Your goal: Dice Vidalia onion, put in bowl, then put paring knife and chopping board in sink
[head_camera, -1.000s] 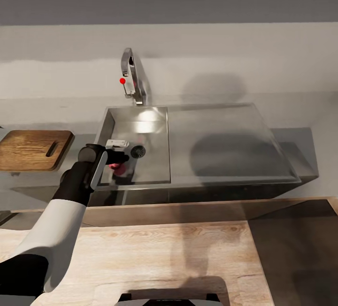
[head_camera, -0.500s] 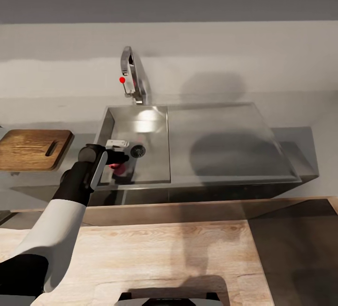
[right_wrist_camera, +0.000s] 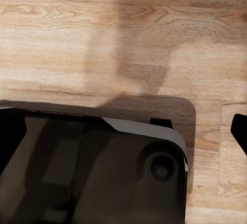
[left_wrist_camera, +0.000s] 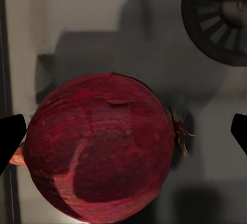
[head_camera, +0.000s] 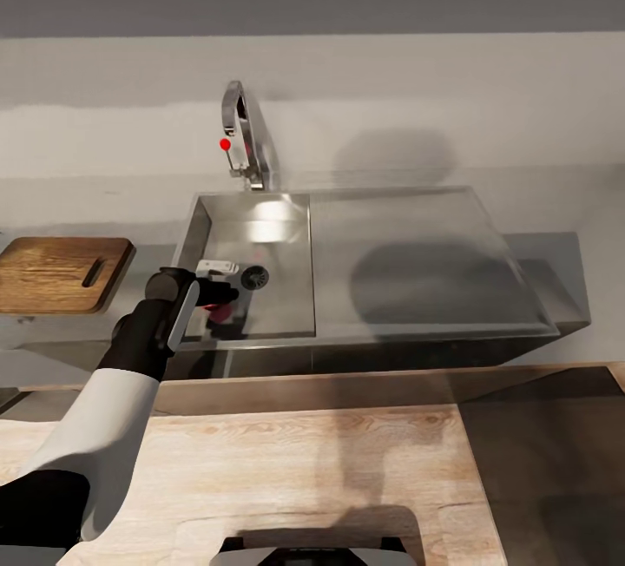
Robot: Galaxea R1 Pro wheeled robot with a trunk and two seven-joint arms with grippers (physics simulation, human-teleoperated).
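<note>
- Steel sink (head_camera: 286,323) basin holds a red onion (left_wrist_camera: 100,147) beside its drain (left_wrist_camera: 218,18).
- My left gripper (left_wrist_camera: 123,131) fingers spread wide, gripping nothing; closing off-centre could roll it away.

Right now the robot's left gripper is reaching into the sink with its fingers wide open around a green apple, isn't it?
Not an apple: the left wrist view shows a dark red onion. The left gripper is indeed in the sink, fingers wide open around it.

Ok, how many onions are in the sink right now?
1. The onion lies on the sink floor near the drain, between the left hand's open fingertips. Others may be hidden behind the arm.
</note>
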